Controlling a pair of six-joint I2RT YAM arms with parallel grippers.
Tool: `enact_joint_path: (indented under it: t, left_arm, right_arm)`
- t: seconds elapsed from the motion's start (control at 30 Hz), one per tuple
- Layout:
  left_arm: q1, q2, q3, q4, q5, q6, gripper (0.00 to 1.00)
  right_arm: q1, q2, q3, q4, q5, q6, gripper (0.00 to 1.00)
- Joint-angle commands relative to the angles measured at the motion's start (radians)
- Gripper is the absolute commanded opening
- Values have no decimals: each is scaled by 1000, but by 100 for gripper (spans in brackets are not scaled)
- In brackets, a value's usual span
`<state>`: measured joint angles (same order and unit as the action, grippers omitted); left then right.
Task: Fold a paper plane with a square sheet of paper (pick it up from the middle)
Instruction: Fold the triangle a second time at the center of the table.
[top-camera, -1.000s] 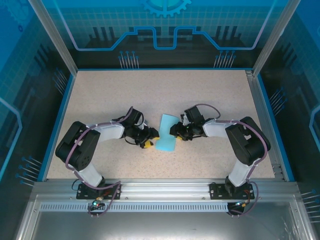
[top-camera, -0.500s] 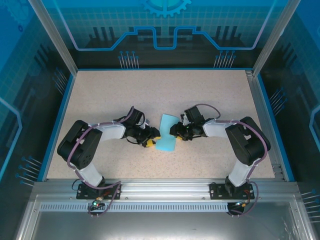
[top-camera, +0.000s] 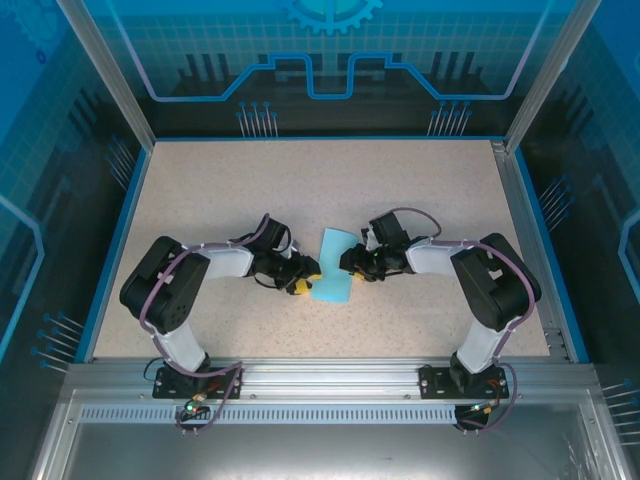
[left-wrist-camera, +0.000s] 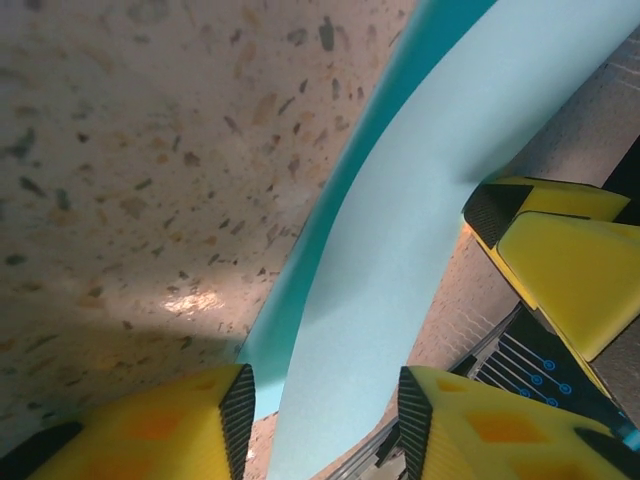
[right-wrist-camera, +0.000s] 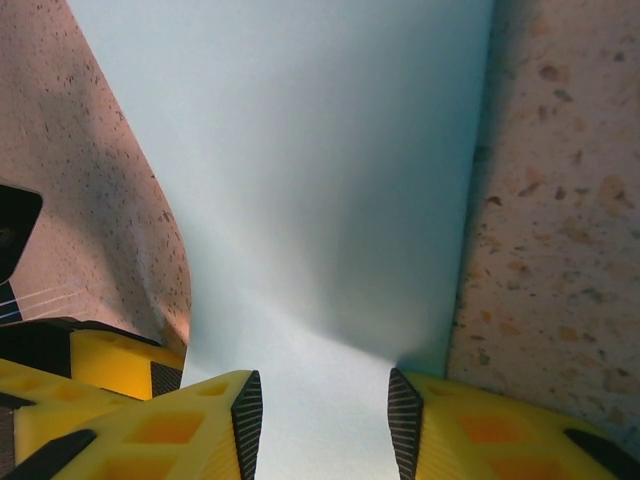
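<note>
Leaned the left arm further in; now flanking the square sheet of paper (top-camera: 332, 276) mid-table with left gripper (top-camera: 305, 277) and right gripper (top-camera: 351, 268), jaws parted, unclamped; seemingly mid-fold; next, pinch the lifted edge gently.

square sheet of paper (top-camera: 333, 268): plain light blue
table (top-camera: 250, 190): beige, dark speckles
left hand (left-wrist-camera: 322, 410): yellow, black ribbed faces
right hand (right-wrist-camera: 325, 400): yellow, black ribbed faces

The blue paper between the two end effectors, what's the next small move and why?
Probably close the left end effector on the square sheet of paper. In the left wrist view its raised edge runs between the fingers, jaws apart, while the right end effector straddles the opposite side, jaws also apart.
</note>
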<state>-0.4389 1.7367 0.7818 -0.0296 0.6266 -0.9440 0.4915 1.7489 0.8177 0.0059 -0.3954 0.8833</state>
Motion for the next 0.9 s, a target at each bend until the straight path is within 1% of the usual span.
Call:
enact_joint_path:
  t: [0.0,0.13,0.23,0.37,0.57,0.67,0.77,0.87]
  left_arm:
    - [-10,15,27,31,31,-20,39]
    - [-10,14,39,33,32,-18,29]
    - [-11,17,44,34,22,-17,25]
    - [-10,26,53,54,18,-24,27]
    - [-8,49,94,49,22,-13,29]
    - [-5,68,116,47,31,-8,27]
    - [-4,75,128,50,33,-12,23]
    - [-4,79,137,38,36,-9,19]
  right_arm:
    - [-5,24,-21,-29,5,2,42]
    - [-5,12,-23,-12,-12,-2,42]
    - [-6,-13,-25,9,-25,-10,44]
    - [-2,-80,-23,-6,-18,-56,48]
    - [24,-186,-39,-75,43,-150,54]
    - [70,-241,-43,-132,123,-205,56]
    - [144,-294,-47,-174,208,-276,59]
    - [260,-338,-30,-235,387,-345,62]
